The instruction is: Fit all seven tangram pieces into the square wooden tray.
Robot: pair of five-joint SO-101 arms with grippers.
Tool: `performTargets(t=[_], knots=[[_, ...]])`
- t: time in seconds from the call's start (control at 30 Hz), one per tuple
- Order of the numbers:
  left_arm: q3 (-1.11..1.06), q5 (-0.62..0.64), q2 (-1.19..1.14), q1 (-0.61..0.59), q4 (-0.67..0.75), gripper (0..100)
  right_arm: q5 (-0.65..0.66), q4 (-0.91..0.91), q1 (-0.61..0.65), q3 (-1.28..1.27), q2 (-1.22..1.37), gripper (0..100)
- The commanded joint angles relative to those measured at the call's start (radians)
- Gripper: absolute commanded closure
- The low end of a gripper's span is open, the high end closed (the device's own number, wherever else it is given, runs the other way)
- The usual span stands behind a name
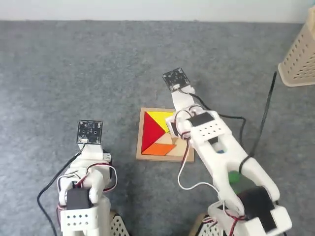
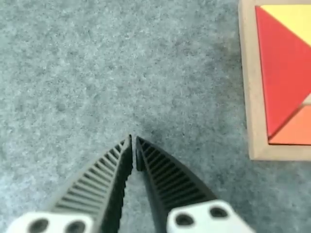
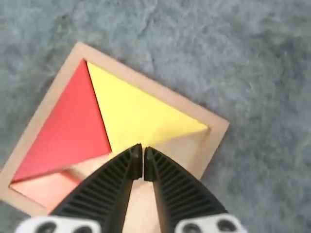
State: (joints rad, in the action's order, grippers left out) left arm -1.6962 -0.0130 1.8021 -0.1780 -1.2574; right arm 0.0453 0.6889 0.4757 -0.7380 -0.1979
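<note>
The square wooden tray (image 1: 140,147) lies on grey carpet between the arms. It holds a red triangle (image 1: 151,132), a yellow triangle (image 1: 160,118) and an orange piece (image 1: 158,149). My right gripper (image 3: 142,148) is shut and empty, its tips just above the yellow triangle's (image 3: 131,111) edge beside bare tray floor (image 3: 184,145). The red triangle (image 3: 68,131) and orange piece (image 3: 43,189) lie beside it. My left gripper (image 2: 133,141) is shut on nothing over bare carpet, apart from the tray rim (image 2: 248,97). A green shape (image 1: 235,178) lies partly hidden under the right arm.
A cream perforated basket (image 1: 300,54) stands at the far right edge. Black cables (image 1: 266,113) run across the carpet right of the tray. Open carpet stretches to the left of the tray and beyond it.
</note>
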Motion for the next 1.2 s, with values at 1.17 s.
performTargets(t=[1.17], knots=[[0.012, 0.009, 0.017, -0.002, -0.005, 99, 0.252, -0.082, -0.025, 0.04, 0.12, 99.1]])
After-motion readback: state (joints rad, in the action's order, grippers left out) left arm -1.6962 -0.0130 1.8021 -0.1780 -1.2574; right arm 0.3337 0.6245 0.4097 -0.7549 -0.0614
